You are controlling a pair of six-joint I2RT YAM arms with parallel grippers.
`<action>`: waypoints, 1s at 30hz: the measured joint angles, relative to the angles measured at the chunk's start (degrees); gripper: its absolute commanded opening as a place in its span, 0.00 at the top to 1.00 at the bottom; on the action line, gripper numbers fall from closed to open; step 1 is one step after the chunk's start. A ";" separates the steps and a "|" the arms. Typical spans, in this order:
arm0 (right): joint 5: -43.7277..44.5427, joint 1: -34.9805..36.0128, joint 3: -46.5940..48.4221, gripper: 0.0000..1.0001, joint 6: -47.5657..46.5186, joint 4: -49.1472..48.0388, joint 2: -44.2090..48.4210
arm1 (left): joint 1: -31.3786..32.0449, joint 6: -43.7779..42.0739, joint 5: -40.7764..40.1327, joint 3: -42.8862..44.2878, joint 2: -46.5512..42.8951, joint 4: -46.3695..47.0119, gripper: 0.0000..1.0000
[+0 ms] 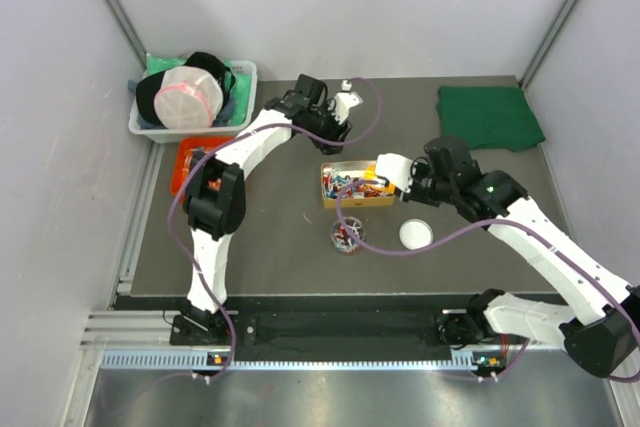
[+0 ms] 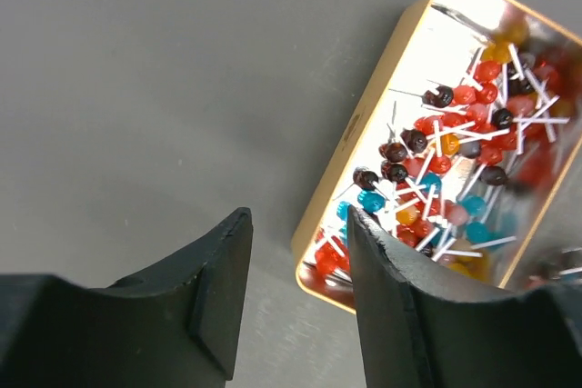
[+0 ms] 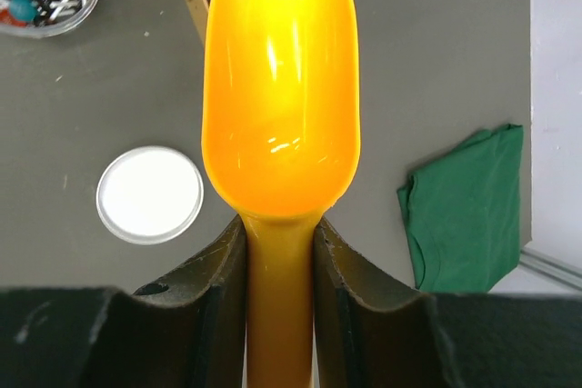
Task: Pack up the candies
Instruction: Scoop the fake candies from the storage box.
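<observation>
Dark grey surface boxed in by pale walls, both arms reaching toward its middle. A gold tin lies there with the candies heaped inside it. They are small round sweets on white sticks in red, blue, orange and dark brown. A few more sit in a clear round jar just in front of the tin, and its white lid lies flat nearby, apart from it.

The left end effector hangs over bare surface beside the tin's long side, its fingers spread with nothing between them. The right end effector is clamped on the handle of the orange scoop – the bowl points away from the wrist, its far end over the tin's edge.

A folded green cloth lies at the far right, and a white bin of oddments stands in the far left corner.
</observation>
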State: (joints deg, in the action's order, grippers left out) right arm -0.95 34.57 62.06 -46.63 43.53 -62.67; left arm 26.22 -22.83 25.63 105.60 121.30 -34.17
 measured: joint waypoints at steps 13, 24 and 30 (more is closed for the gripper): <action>-1.99 -0.24 4.02 1.00 -0.96 9.73 0.26 | 1.40 -17.22 -3.87 8.02 8.00 -6.82 0.50; -2.19 -0.24 4.07 1.00 -1.36 10.64 0.02 | 1.73 -21.84 -0.20 9.01 8.00 -9.79 0.52; -2.19 -0.24 4.07 1.00 -1.36 10.62 -0.15 | 2.23 -25.03 0.39 9.01 8.00 -12.13 0.55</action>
State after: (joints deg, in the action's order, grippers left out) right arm -3.14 34.33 66.13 -47.99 54.15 -62.83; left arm 28.45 -47.86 26.02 114.61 129.29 -46.30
